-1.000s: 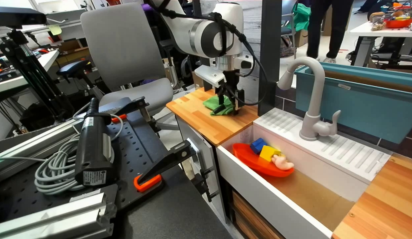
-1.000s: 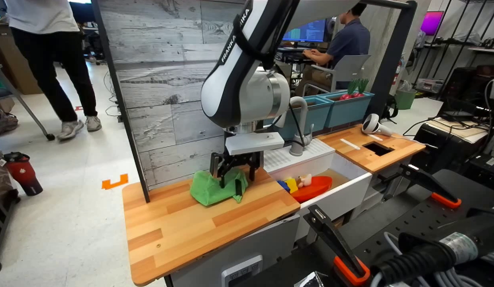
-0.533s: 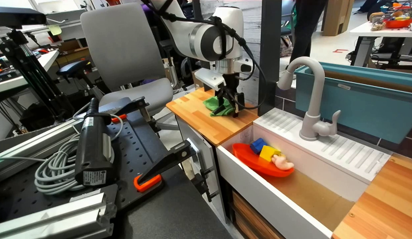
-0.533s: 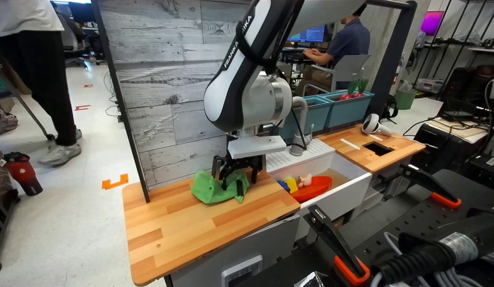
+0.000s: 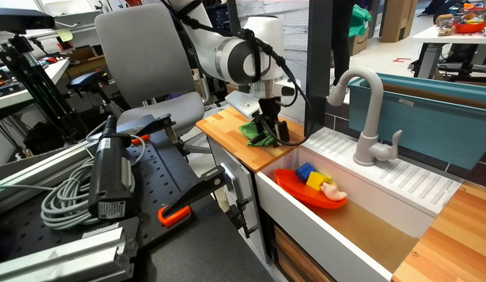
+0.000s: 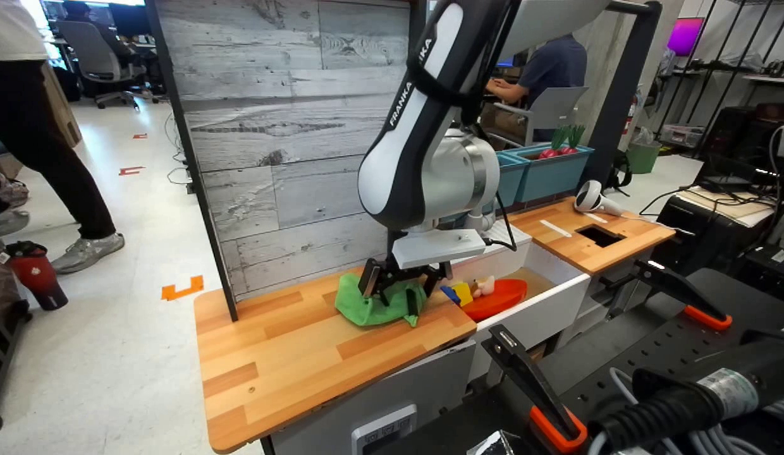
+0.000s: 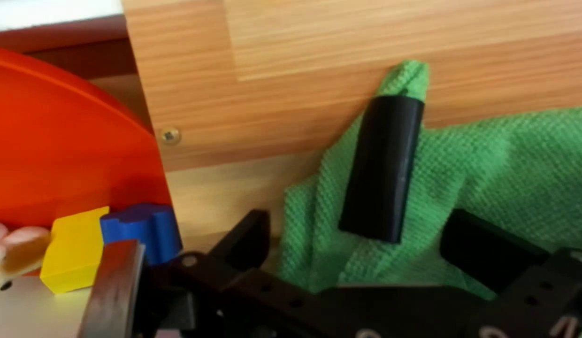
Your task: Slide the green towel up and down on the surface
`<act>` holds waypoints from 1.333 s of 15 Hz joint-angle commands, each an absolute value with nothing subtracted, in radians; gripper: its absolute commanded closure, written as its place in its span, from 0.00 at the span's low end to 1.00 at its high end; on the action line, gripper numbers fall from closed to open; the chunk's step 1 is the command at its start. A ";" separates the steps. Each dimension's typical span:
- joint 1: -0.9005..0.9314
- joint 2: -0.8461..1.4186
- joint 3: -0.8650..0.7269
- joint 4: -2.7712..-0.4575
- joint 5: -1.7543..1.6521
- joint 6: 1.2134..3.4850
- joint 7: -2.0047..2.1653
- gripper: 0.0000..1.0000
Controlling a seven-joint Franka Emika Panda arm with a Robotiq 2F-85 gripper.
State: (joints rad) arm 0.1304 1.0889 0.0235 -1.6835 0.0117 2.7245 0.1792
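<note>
The white-and-black jointed robot arm [image 6: 420, 120] slants down from above in both exterior views and bends at its rounded whitish wrist [image 6: 458, 174], with the black two-finger gripper [image 7: 356, 239] pointing downward, slightly tilted, its blunt dark fingers [image 7: 248, 237] standing well apart, as far as the blurred wrist view permits to judge.
</note>
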 commanded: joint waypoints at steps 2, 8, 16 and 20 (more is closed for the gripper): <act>0.110 1.009 0.020 -1.858 0.030 2.823 0.164 0.00; 0.126 0.920 0.025 -1.983 0.034 2.846 0.178 0.00; 0.156 0.735 0.066 -2.163 0.031 2.851 0.178 0.00; 0.152 0.812 0.055 -2.069 0.027 2.820 0.169 0.00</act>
State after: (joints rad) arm 0.1443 0.8117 0.0611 -2.0717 0.0117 2.8226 0.1800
